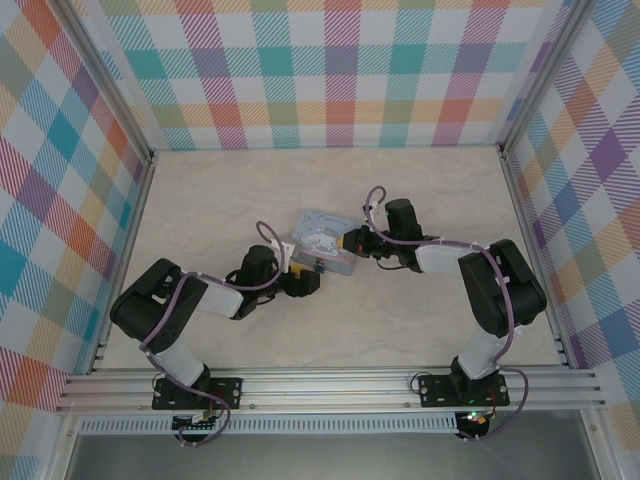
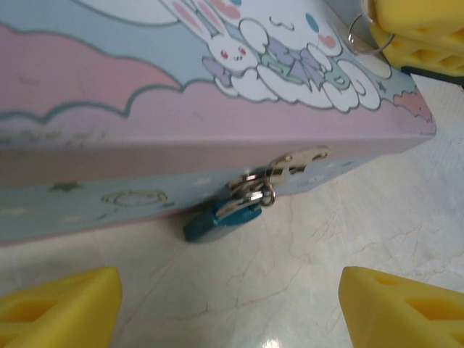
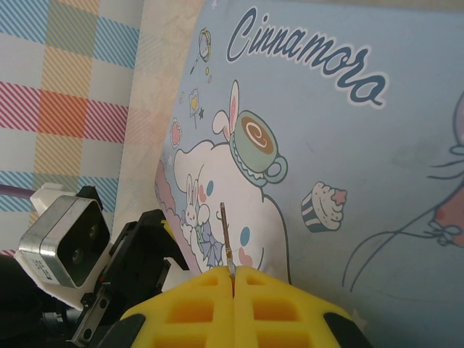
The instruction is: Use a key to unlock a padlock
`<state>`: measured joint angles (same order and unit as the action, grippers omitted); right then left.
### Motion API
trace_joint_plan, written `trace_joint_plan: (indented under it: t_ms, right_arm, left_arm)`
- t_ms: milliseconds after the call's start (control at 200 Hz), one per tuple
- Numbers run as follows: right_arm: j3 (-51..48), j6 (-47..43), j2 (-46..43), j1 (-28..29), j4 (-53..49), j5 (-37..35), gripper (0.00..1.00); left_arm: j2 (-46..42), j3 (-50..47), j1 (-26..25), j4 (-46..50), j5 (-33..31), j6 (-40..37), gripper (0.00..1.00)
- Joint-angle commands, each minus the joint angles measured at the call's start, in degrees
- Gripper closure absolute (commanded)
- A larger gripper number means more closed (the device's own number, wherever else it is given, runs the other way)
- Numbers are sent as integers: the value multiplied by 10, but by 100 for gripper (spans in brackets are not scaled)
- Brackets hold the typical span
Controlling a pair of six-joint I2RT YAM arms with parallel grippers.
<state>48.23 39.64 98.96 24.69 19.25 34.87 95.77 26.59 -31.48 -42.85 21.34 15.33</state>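
The small teal-grey padlock (image 2: 217, 220) hangs from the silver hasp (image 2: 297, 159) on the front wall of the pale blue cartoon tin (image 2: 145, 80), its body resting on the table. My left gripper (image 2: 228, 312) is open just in front of it, one yellow finger on each side, touching nothing. From above, the padlock (image 1: 320, 266) is a blue speck between the left gripper (image 1: 300, 283) and the tin (image 1: 318, 238). My right gripper (image 3: 233, 279) is shut on the slim key (image 3: 225, 235), whose blade pokes out over the tin lid (image 3: 341, 159). The right gripper (image 1: 352, 243) hovers at the tin's right end.
The right gripper's yellow fingers (image 2: 417, 32) and a thin wire ring (image 2: 360, 36) show above the tin's far corner. The left arm's wrist camera (image 3: 65, 239) sits close to the right gripper. Checked walls (image 1: 330, 70) enclose the marble-patterned table (image 1: 250, 190).
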Motion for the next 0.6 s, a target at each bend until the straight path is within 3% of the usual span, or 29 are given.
trace_joint_plan:
  t_ms: [0,595]
  right_arm:
    - [5,-17,-1,4,-33,-23,96]
    - [3,-23,2,11,-32,-29,96]
  left_arm:
    - [19,14,-10,-39,-8,-10,23]
    - [99,51,-24,-89,1,0,42]
